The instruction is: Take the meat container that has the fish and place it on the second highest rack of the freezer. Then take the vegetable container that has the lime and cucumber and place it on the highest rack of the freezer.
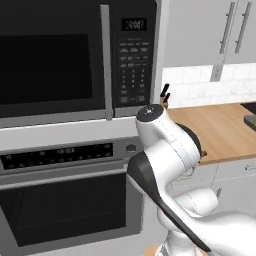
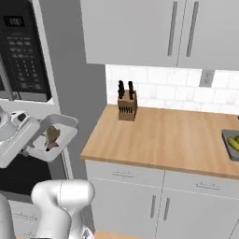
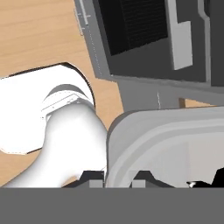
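Grey, stiff and light by its look, the meat container (image 2: 51, 137) with the fish (image 2: 52, 135) hung from its rim, pinched between the fingers (image 3: 141, 179), liable to tip if jolted.

Legible text: none. The microwave (image 1: 75, 55) carries a digital display (image 1: 134, 24) at the upper centre of the left base view; its pale digits are too blurred to read. The keypad (image 1: 134, 62) below it bears unreadable button markings. The wall oven control strip (image 1: 57, 155), at left centre, shows pale characters, also illegible
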